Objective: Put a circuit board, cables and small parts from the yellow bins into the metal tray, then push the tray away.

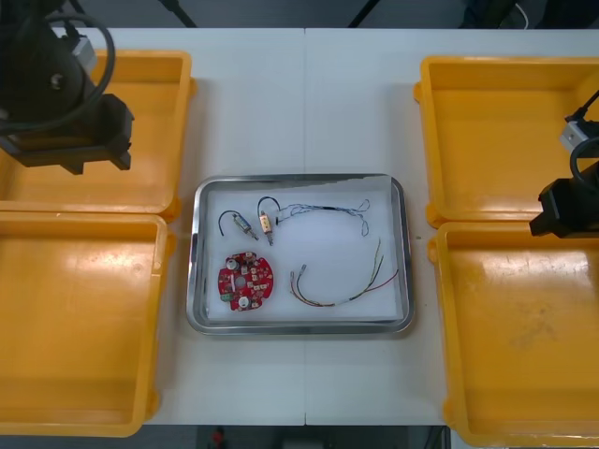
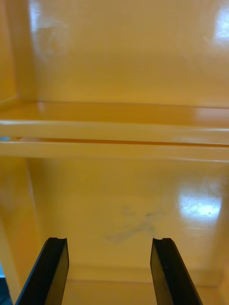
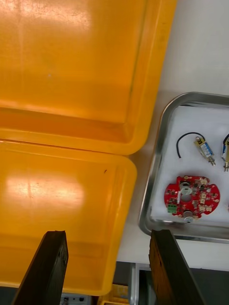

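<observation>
Mid-tabletop, a loaded tray [image 1: 299, 327]: board [image 1: 245, 280] and red and yellow cable [image 1: 323, 303] by its near rim, small metal parts [image 1: 266, 223] and blue and white cable [image 1: 328, 208] behind; judging by the bare bins [image 1: 84, 327], leaves only the push. To do it well, bring one hand low against the near rim's middle and slide slowly, squarely toward the far edge, avoiding skew or spill. Must first come in from the sides: right hand [image 2: 109, 240] spread above the right-edge bins' seam, left hand [image 3: 107, 236] spread above the far left bin.
</observation>
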Controlling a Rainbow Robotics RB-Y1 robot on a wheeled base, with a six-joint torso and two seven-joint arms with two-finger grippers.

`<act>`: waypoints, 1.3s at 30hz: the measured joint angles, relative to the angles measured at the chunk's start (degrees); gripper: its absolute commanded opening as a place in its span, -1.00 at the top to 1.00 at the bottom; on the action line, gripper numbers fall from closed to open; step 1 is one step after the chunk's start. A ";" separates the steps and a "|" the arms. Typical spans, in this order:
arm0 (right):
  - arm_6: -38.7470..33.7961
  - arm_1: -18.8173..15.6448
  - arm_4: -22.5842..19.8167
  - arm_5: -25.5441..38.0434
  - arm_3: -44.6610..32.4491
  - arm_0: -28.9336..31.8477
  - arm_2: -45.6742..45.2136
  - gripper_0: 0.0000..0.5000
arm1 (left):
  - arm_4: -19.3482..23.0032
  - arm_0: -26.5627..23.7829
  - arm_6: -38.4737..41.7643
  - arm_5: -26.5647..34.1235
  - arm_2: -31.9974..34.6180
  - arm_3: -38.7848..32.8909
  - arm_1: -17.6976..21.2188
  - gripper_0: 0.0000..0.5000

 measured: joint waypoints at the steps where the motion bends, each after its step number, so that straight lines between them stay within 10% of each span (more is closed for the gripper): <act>1: 0.00 -0.23 -0.93 0.02 -0.01 -0.76 0.56 -1.00 | 0.82 1.30 -1.20 -1.63 0.57 -0.57 1.72 -1.00; 22: 0.26 -0.29 -4.68 -0.32 -8.90 -13.17 21.72 -1.00 | 3.35 40.09 -21.42 -18.00 23.23 -7.80 15.47 -1.00; 39: 5.73 6.93 1.04 -12.41 -9.21 -21.08 44.61 -1.00 | 0.12 49.20 -21.42 -25.86 23.53 -8.59 18.33 -1.00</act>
